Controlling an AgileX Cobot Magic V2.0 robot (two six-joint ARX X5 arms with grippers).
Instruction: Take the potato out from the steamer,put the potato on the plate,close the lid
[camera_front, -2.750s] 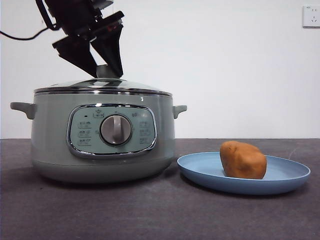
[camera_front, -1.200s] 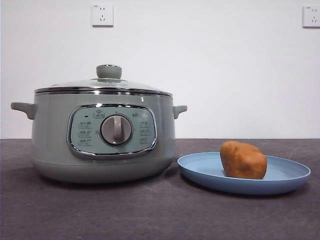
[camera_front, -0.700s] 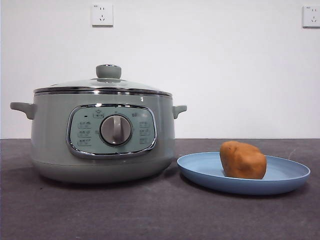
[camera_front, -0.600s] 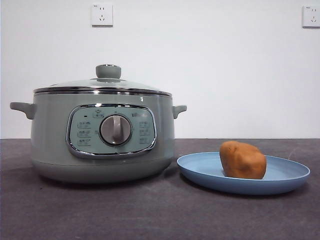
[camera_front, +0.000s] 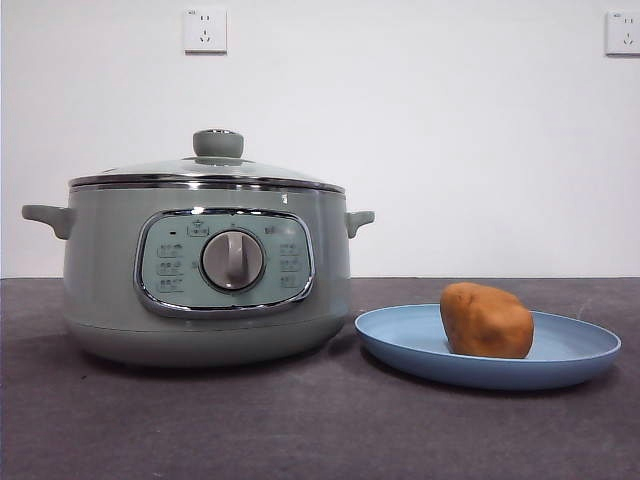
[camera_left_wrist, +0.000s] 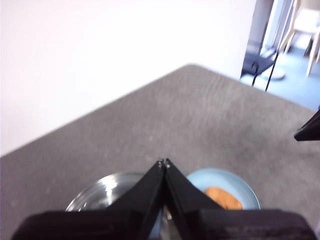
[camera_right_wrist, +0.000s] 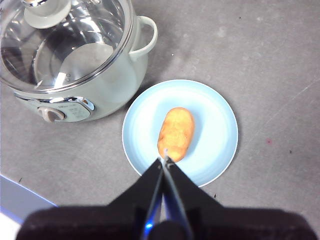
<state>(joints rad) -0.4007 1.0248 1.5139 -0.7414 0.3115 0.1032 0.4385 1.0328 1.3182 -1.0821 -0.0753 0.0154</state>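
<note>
The sage-green steamer (camera_front: 205, 270) stands at the left of the table with its glass lid (camera_front: 205, 170) seated on the rim, knob upward. To its right the orange-brown potato (camera_front: 486, 320) lies on the light-blue plate (camera_front: 575, 350). Seen from the right wrist, the potato (camera_right_wrist: 176, 132) rests in the middle of the plate (camera_right_wrist: 215, 120) beside the steamer (camera_right_wrist: 75, 55). My right gripper (camera_right_wrist: 165, 159) hovers high above the plate, shut and empty. My left gripper (camera_left_wrist: 163, 162) is also raised well above the steamer (camera_left_wrist: 102, 192) and plate (camera_left_wrist: 222, 180), shut and empty.
Grey table surface (camera_front: 320, 430) spreads in front of the pot and plate. A white wall with two sockets (camera_front: 205, 30) is behind. A dark tip of the other arm (camera_left_wrist: 310, 130) shows at the edge of the left wrist view.
The gripper that stood at the lid knob 2.2 s ago has lifted out of the front view. The lid stays on the steamer; potato and plate have not moved.
</note>
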